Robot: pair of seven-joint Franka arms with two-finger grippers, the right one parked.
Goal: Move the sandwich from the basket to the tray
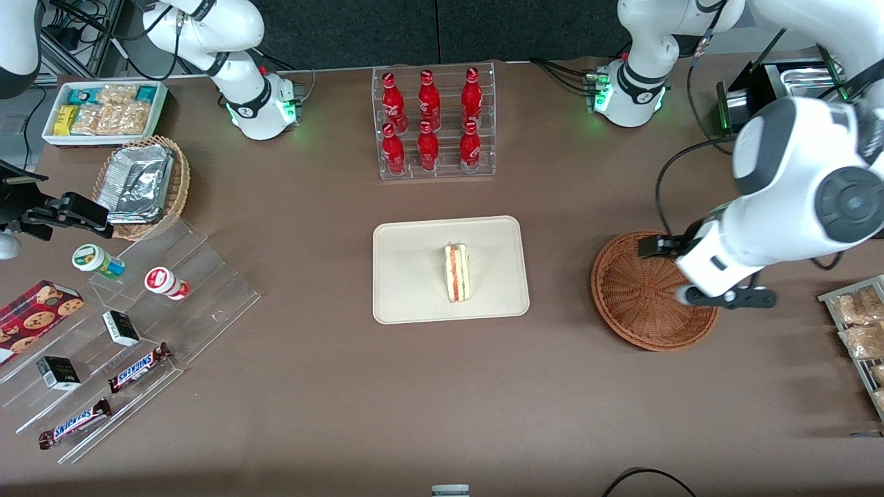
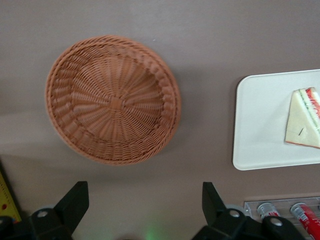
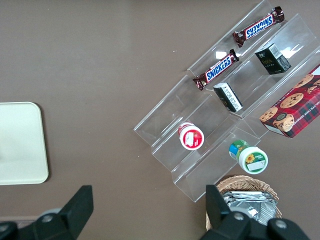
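Observation:
The sandwich (image 1: 456,273) (image 2: 305,117), a pale bread wedge with a red filling edge, lies on the cream tray (image 1: 407,276) (image 2: 260,125) at the table's middle. The round reddish-brown basket (image 1: 642,297) (image 2: 112,100) stands beside the tray toward the working arm's end, with nothing in it. My left gripper (image 1: 680,269) (image 2: 143,192) hangs high above the basket's rim. It is open, and only bare table shows between its black fingers (image 2: 75,200).
A clear rack of red bottles (image 1: 434,124) stands farther from the front camera than the tray. Clear tiered shelves with snack bars and jars (image 1: 124,324) lie toward the parked arm's end. A wire rack of snack bags (image 1: 860,331) sits at the working arm's end.

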